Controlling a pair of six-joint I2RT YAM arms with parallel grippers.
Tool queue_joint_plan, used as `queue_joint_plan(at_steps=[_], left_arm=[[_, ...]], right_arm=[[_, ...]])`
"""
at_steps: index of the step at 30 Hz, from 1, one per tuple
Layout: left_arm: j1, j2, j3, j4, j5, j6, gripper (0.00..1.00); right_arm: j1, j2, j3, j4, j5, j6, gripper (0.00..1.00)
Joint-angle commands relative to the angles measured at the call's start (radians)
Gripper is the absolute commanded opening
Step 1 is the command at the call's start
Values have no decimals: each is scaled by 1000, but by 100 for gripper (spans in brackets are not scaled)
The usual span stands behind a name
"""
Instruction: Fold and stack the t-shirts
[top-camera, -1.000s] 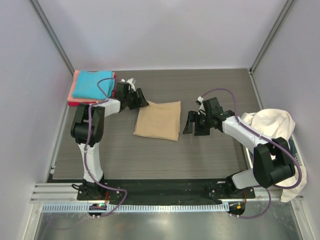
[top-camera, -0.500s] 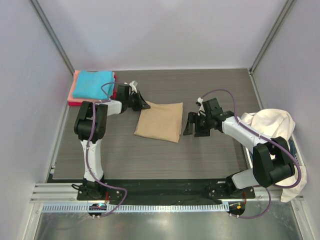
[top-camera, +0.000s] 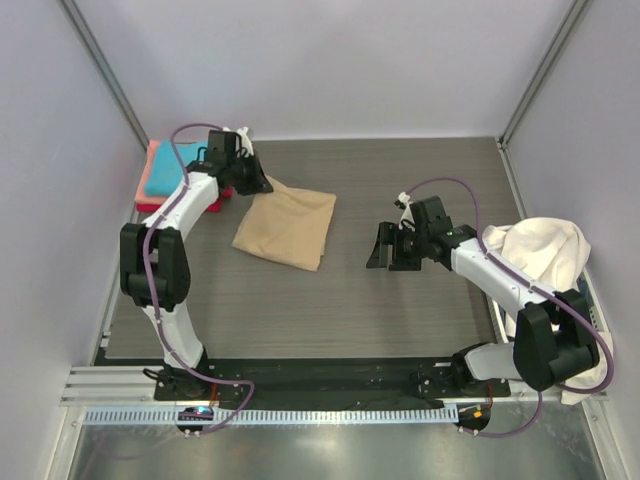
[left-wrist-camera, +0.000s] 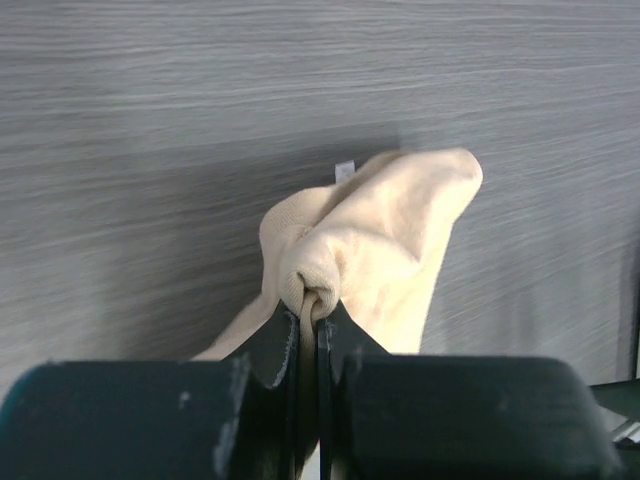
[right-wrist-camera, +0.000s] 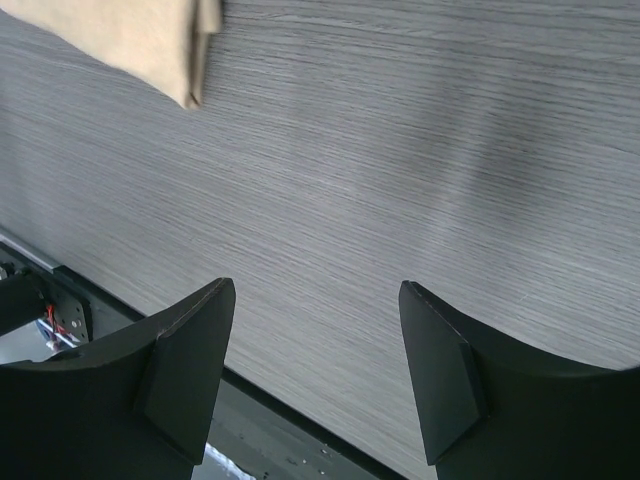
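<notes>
The grey table (top-camera: 400, 310) bears a folded tan t-shirt (top-camera: 290, 228) and a shirt stack (top-camera: 162, 175).

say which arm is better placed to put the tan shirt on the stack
Left. The left fingers are shut on a corner of the tan shirt, beside the stack; the right fingers stand open over bare table.

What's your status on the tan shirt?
Left hand shut on tan shirt corner. Right hand open, empty. Nothing between shirt and stack.
</notes>
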Motion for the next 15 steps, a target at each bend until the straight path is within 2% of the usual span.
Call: queue_joint_plan(at_steps=[1,15], left_arm=[[49,-54,76,-156,-36,84,0],[222,4,486,-391,-85,205,0]], right_arm=[[5,-44,9,30,-27,-2,72],[5,-64,-10,46,-42,5,72]])
